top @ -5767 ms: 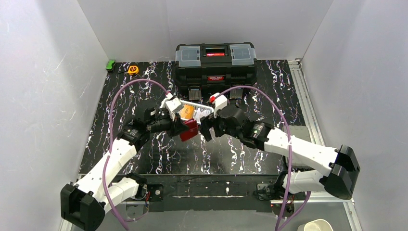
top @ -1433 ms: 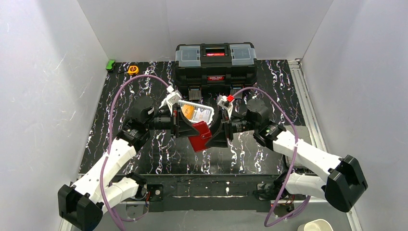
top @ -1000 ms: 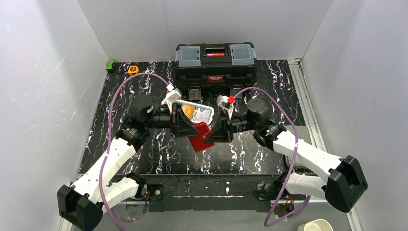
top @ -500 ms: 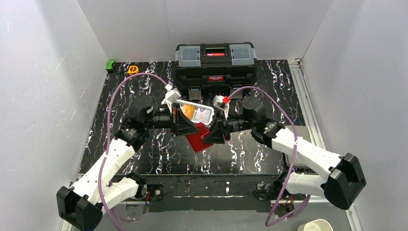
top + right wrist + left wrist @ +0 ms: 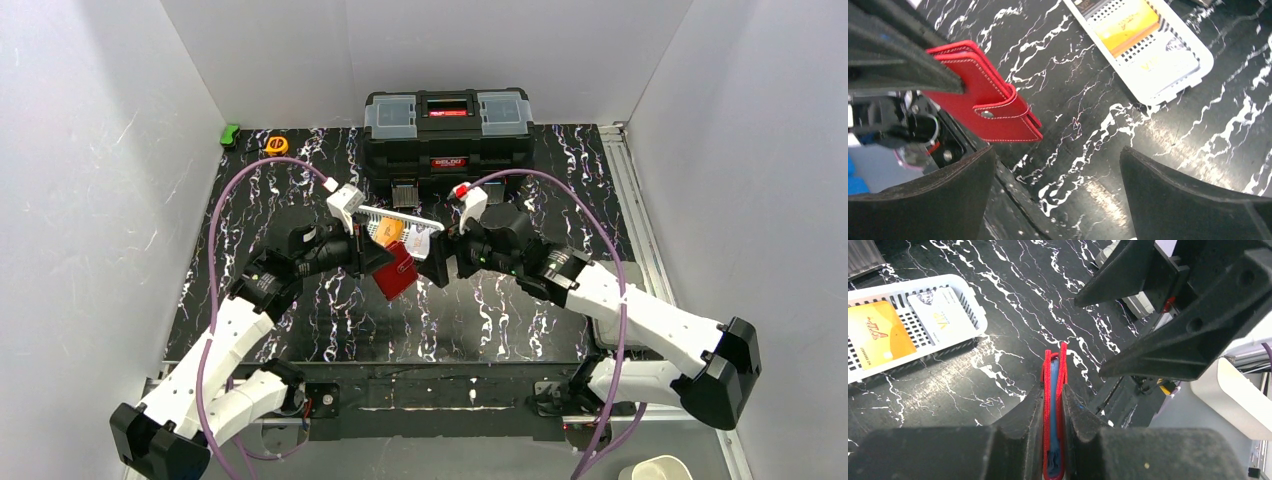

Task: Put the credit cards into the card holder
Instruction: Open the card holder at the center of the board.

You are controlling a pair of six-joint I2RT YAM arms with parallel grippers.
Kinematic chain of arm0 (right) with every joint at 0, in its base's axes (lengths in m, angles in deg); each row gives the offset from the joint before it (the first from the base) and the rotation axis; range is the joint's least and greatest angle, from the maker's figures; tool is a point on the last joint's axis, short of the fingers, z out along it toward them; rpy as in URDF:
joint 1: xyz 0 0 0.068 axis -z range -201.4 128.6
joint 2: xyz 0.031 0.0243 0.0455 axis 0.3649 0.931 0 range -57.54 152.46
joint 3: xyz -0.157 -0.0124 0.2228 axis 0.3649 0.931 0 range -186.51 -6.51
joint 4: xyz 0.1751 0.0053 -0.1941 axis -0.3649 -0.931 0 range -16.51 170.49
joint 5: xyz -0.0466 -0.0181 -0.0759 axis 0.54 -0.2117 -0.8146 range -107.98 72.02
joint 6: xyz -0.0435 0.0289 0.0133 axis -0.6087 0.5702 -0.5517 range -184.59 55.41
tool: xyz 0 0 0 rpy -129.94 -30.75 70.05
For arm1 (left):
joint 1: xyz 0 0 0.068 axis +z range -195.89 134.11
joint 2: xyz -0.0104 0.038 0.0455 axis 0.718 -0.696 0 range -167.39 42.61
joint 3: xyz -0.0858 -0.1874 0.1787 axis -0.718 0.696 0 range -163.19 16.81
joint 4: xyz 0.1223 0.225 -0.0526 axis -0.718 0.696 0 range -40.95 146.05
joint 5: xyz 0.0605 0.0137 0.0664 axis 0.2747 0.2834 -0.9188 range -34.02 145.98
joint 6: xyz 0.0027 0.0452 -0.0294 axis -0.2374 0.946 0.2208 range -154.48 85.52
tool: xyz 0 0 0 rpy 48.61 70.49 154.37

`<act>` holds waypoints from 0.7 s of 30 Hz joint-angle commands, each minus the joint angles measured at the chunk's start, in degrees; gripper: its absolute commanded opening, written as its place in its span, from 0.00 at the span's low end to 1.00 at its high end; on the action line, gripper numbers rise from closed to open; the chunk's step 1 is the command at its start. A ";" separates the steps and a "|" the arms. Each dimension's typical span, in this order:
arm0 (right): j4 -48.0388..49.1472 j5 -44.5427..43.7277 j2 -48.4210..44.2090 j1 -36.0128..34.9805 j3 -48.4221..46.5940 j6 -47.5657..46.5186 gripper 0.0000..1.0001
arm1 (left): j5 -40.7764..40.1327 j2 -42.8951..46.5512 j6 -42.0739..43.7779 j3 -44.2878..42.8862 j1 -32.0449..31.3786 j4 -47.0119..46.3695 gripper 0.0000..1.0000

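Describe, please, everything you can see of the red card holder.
The card holder is a small red wallet, leather-like, with pale stitching and a snap tab bearing a metal stud. It is folded nearly shut, with something light blue showing between its leaves. The left gripper pinches it on edge above the marbled table; nothing else touches it. The open right gripper faces it, apart.

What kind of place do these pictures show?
Probably a robot test booth: plain white walls enclose a black marbled table, and a left arm and a right arm are bolted at its near edge.
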 commanded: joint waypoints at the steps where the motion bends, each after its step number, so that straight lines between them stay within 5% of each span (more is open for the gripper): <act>1: -4.01 -16.03 -0.97 0.63 -1.60 16.45 0.98 | -2.15 1.13 -0.42 0.69 -0.09 -1.53 0.00; 4: 7.57 0.18 -3.14 3.66 5.65 13.77 0.86 | -3.36 1.84 0.80 1.67 -0.09 -2.35 0.00; 6: 7.63 0.39 -2.81 3.08 4.85 12.28 0.75 | -4.69 2.08 1.47 2.28 -0.09 -2.71 0.00; 10: 1.38 -1.84 1.71 -0.89 -1.66 8.54 0.75 | -5.73 1.49 -0.10 3.34 -0.09 -5.29 0.00; 21: 14.55 9.77 7.22 -1.73 -1.86 11.40 0.75 | -4.62 -0.45 -3.33 3.84 -0.25 -8.36 0.00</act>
